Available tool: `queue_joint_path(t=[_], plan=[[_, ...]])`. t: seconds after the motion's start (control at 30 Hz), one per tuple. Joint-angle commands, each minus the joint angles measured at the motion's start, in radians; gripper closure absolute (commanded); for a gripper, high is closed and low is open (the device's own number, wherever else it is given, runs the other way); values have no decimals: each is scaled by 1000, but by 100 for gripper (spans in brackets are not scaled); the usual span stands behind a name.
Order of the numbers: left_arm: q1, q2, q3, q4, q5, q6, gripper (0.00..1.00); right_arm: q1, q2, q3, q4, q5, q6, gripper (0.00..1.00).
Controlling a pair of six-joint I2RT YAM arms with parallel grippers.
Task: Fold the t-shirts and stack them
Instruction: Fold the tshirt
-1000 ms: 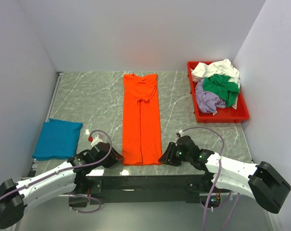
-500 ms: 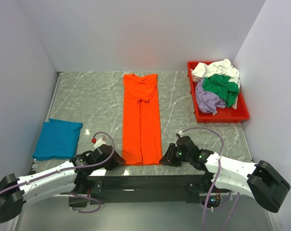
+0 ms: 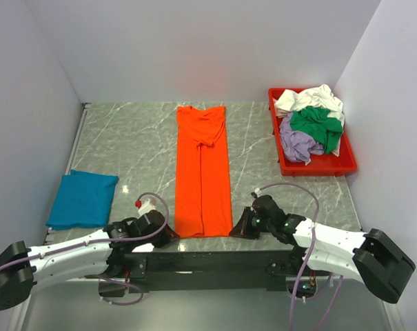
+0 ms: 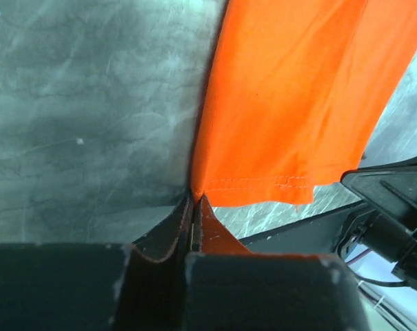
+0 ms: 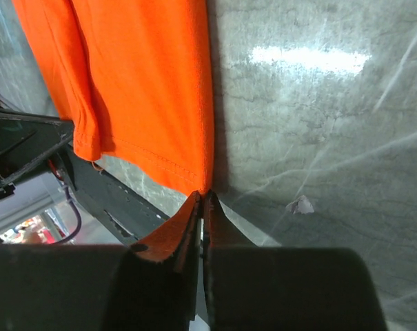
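Pinching near hem corners of the orange t-shirt [image 3: 202, 172], a long strip on the table [image 3: 125, 138] — my left gripper [image 4: 194, 201] and right gripper [image 5: 202, 196] clamped, one each. Risk: thin bites — a corner could slip when lifted, skewing the fold.

no readable text, no labels, no numbers anywhere

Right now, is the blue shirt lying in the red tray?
No, the folded teal-blue shirt lies on the table at left, apart from the red tray.
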Motion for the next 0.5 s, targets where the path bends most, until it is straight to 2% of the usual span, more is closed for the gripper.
queue_joint_path(t=[0.0, 0.23, 0.37, 0.47], plan=[[-27, 9, 29, -112, -20, 0, 99, 13, -37, 32, -14, -11, -31, 97], [-117, 5, 130, -234, -73, -3, 100, 73, -119, 92, -128, 22, -62, 100], [-116, 20, 193, -243, -108, 41, 100, 76, -139, 196, -232, 79, -139, 100], [-87, 67, 270, -240, -162, 107, 100, 76, -95, 271, -254, 117, -175, 100]])
